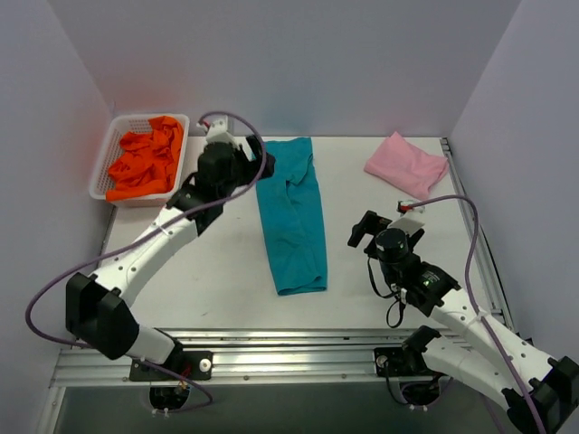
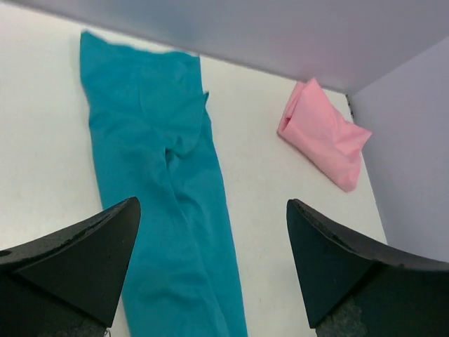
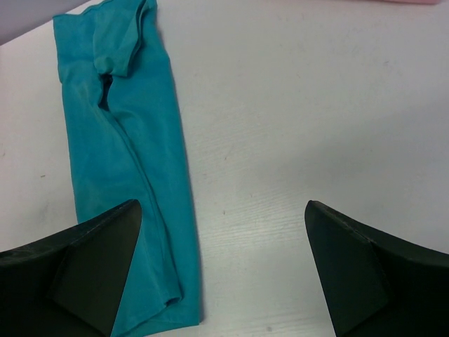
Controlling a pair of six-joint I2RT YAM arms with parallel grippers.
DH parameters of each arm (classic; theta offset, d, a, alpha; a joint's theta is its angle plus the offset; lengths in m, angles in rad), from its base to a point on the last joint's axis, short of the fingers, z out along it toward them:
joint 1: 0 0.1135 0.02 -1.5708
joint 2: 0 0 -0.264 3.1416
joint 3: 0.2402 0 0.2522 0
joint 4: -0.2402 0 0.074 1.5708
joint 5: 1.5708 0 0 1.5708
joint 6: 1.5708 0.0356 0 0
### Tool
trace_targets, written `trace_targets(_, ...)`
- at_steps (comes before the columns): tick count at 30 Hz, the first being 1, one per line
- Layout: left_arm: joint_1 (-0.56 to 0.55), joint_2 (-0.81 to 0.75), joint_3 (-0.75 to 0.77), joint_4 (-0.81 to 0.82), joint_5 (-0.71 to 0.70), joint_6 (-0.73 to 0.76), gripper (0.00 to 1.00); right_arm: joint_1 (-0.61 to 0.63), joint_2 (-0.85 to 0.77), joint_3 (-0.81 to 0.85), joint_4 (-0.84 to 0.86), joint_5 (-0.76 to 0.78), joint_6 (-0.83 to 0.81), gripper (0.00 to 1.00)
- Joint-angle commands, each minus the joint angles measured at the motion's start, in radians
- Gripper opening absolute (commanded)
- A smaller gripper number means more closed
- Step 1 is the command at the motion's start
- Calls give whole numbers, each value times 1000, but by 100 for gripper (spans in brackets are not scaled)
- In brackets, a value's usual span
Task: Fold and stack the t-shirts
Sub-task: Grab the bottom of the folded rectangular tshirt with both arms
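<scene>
A teal t-shirt (image 1: 291,215) lies folded into a long narrow strip down the middle of the table; it also shows in the left wrist view (image 2: 158,196) and the right wrist view (image 3: 119,175). A folded pink t-shirt (image 1: 406,164) lies at the back right, also in the left wrist view (image 2: 323,133). Orange t-shirts (image 1: 145,163) fill the basket. My left gripper (image 1: 246,155) is open and empty above the strip's far left edge. My right gripper (image 1: 364,230) is open and empty, to the right of the strip's near half.
A white lattice basket (image 1: 107,155) stands at the back left corner. White walls close the table on three sides. A metal rail (image 1: 298,342) runs along the near edge by the arm bases.
</scene>
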Motion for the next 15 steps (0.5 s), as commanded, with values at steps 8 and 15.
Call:
trace_targets(8,-330,-47,-595,-36,-252,-370,99,92,17,-107,38,12,142,96)
trace_targets(15,-387,-93,-708,20,-205,-436,100,145,23,-121,33,47,177,96)
